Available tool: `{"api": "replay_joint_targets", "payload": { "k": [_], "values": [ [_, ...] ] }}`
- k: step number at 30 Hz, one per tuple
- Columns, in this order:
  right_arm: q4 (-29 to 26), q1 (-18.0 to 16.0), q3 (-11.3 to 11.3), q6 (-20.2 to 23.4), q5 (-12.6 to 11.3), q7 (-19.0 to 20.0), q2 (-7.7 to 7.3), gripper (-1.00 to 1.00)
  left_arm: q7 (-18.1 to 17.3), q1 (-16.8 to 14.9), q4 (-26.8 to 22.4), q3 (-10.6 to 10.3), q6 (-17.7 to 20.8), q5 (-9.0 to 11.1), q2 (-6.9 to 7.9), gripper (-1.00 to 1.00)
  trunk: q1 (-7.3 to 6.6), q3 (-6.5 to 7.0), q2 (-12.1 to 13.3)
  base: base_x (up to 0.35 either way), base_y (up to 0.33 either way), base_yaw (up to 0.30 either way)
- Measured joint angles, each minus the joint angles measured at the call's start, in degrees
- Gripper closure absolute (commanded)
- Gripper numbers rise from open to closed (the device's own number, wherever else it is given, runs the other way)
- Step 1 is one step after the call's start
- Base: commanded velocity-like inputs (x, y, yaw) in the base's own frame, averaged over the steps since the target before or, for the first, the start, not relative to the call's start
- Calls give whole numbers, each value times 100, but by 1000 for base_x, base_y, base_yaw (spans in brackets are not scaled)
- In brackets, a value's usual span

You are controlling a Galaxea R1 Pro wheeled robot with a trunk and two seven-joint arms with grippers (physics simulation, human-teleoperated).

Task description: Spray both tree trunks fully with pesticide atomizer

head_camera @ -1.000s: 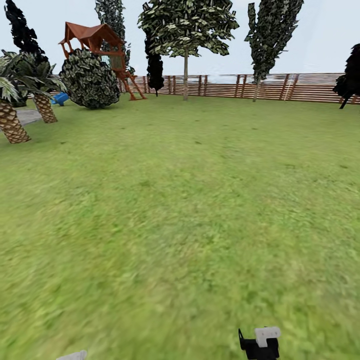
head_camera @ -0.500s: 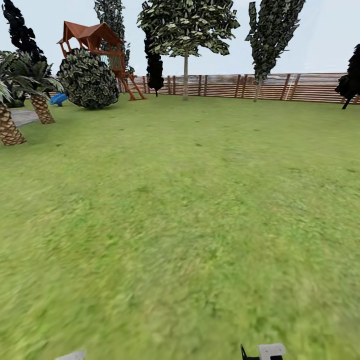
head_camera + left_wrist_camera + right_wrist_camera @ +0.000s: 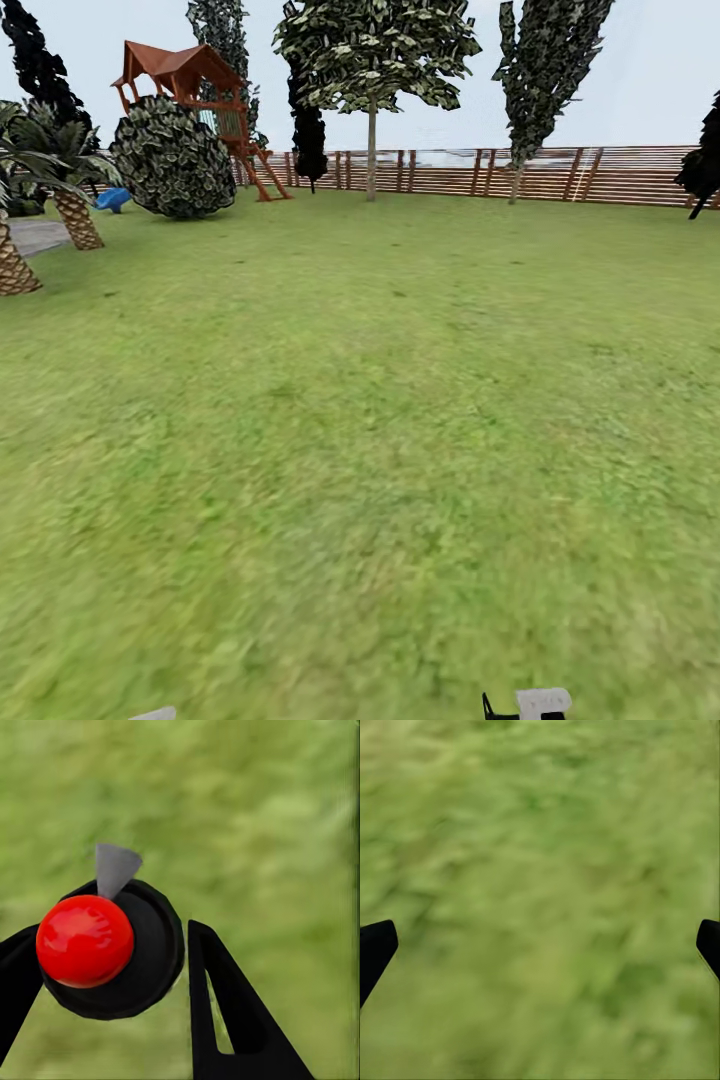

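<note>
In the left wrist view my left gripper [image 3: 112, 937] is shut on the pesticide atomizer [image 3: 112, 952], a round black body with a red ball on top and a grey cone nozzle, held over blurry grass. My right gripper [image 3: 544, 945] is open over the lawn, with nothing between its black fingertips [image 3: 376, 945]. Far across the lawn two trees stand by the fence. One has a thin bare trunk [image 3: 371, 150] under a broad leafy crown, and the other trunk [image 3: 516, 183] carries a narrow crown. A black and white part of my right arm [image 3: 525, 705] shows at the bottom edge of the head view.
A brown slat fence [image 3: 600, 175] closes off the far side of the lawn. A wooden play tower [image 3: 190, 85], a round bush [image 3: 172, 157] and palms [image 3: 75, 215] stand at the far left beside grey paving [image 3: 35, 235]. Dark cypresses [image 3: 308, 140] stand near the fence. Open grass [image 3: 360, 450] lies ahead.
The whole head view has shifted: the palms and bush slid left and the lawn drew nearer. The right arm part sank lower at the bottom edge.
</note>
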Motion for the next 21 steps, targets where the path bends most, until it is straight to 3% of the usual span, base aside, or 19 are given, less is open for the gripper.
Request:
{"api": "replay_joint_targets", "payload": {
  "k": [21],
  "values": [
    [0, 4, 0, 0, 0, 0, 0, -100, -11, 71, 87, 7, -14, -62, 46, 100, 0, 0, 0, 338, 0, 0]
  ]
}}
